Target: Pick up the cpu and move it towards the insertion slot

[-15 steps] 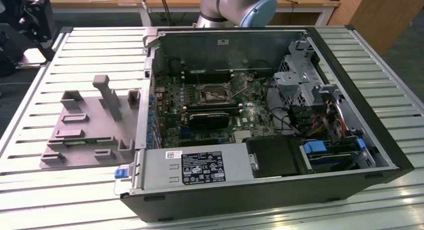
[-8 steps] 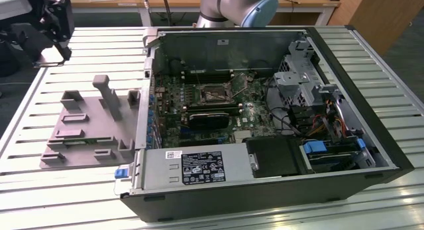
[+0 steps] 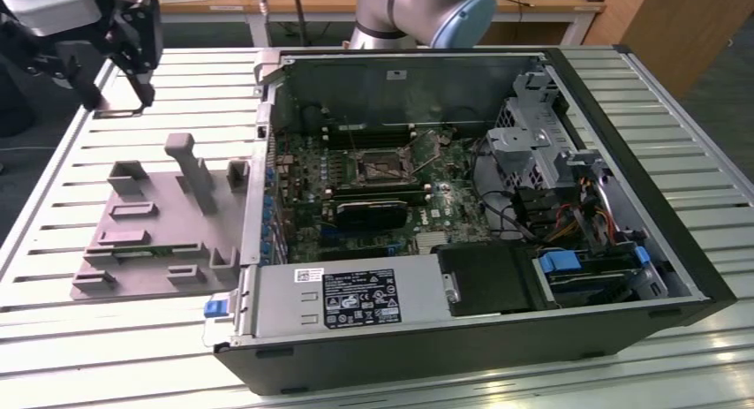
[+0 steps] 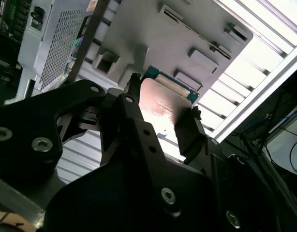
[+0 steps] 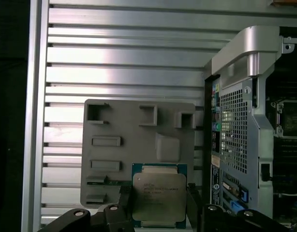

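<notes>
The gripper (image 5: pixel 158 209) clamps the cpu (image 5: pixel 159 192) by two opposite edges, high above the grey tray (image 5: pixel 114 121). Pick-up appears done; the slot (image 3: pixel 383 166), inside the open case (image 3: pixel 471 356), remains well apart.

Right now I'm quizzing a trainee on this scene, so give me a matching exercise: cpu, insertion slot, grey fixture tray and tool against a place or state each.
Things: 1 cpu; 2 insertion slot; 3 grey fixture tray; 4 tool.
States: A on the motherboard inside the open case; B lying on the slatted table beside the case; C open, raised off the table; D clamped by two opposite edges.
Pairs: 1-D; 2-A; 3-B; 4-C.
</notes>
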Robot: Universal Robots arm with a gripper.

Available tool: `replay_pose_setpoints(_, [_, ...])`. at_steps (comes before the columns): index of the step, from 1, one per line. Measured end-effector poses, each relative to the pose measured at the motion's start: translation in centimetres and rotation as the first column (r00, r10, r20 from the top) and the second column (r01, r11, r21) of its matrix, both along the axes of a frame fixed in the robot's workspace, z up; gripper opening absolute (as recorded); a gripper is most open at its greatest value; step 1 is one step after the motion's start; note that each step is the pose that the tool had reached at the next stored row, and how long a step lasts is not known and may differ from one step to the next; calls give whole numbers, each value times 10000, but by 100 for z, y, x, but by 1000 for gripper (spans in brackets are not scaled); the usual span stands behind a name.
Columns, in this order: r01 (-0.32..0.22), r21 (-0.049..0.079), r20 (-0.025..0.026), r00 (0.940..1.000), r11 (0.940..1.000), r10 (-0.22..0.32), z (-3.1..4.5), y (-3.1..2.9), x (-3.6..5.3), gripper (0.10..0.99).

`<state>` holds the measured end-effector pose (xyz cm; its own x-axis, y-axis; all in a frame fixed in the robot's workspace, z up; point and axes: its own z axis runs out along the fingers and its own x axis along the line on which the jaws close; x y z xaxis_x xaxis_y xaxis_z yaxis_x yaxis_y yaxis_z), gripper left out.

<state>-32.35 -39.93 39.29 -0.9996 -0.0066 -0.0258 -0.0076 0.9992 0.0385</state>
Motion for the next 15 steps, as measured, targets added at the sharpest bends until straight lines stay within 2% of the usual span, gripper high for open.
replay_pose_setpoints(15, [0, 0, 0, 10000, 10000, 0, 0, 0, 633, 537])
